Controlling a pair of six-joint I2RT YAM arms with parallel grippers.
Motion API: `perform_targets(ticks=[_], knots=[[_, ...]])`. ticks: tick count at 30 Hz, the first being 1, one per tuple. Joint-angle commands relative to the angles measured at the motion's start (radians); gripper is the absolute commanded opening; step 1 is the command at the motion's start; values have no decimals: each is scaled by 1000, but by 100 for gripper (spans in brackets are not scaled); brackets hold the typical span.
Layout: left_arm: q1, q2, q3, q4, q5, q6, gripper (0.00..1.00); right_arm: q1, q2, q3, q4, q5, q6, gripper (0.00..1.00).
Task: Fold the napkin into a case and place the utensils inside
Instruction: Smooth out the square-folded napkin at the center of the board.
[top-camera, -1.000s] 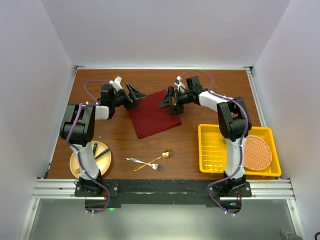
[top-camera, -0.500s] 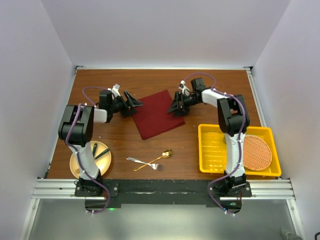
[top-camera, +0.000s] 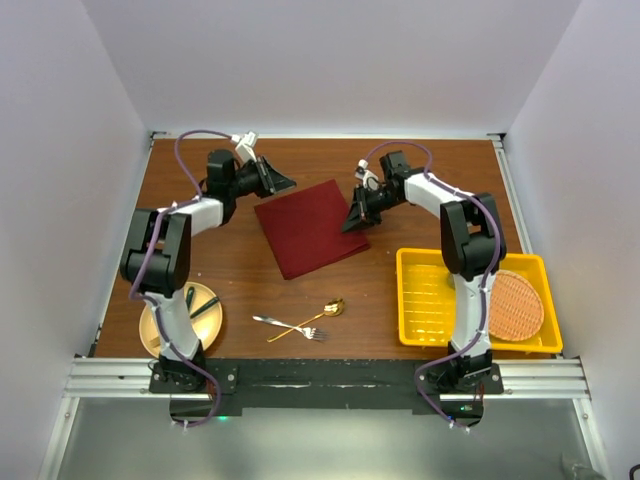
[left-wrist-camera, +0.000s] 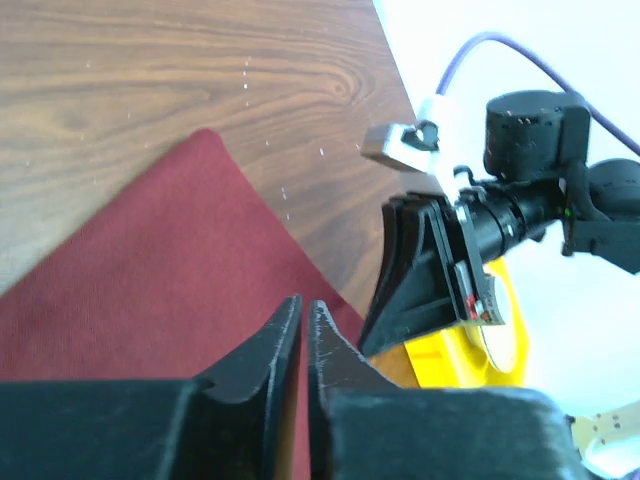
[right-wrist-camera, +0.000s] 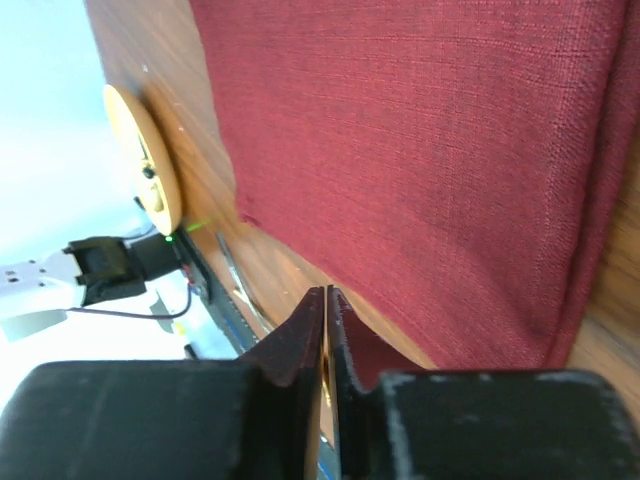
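Left fingers (left-wrist-camera: 275, 340) and right fingers (right-wrist-camera: 300, 330) are both pressed together, with the napkin (top-camera: 312, 225) flat just under the right tips but well below the left. Can't tell if the right ones caught cloth. If they did, lifting drags it crooked.

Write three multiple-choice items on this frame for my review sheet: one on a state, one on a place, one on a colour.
1. How do the right gripper's jaws stand?
A) wide open
B) half open
C) nearly shut, at the napkin's edge

2. Where does the orange woven mat lie?
A) on the napkin
B) in the yellow tray
C) under the napkin

3. What colour is the spoon that lies by the fork?
A) gold
B) green
C) black

Key:
1 C: the right wrist view shows only a thin slit between them.
2 B: the top view shows it in the tray's right half.
3 A: it gleams gold against the silver fork.
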Motion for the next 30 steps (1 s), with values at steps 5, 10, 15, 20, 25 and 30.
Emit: perform_targets(ticks=[5, 10, 15, 20, 25, 30], knots=[[32, 157, 35, -22, -52, 12, 0, -13, 66, 0, -63, 119, -57, 0], [94, 191, -12, -74, -58, -3, 0, -13, 100, -8, -34, 120, -57, 0], [115, 145, -69, -144, -28, 58, 0, 28, 52, -167, 57, 53, -5, 1], [115, 103, -71, -168, 53, 141, 7, 107, -3, -183, 86, -27, -28, 6], [115, 34, -45, -86, 159, 126, 37, 93, -47, 13, 97, -128, 10, 42], [103, 22, -44, 55, 161, -14, 56, 82, -77, 92, 413, -83, 214, 75]])
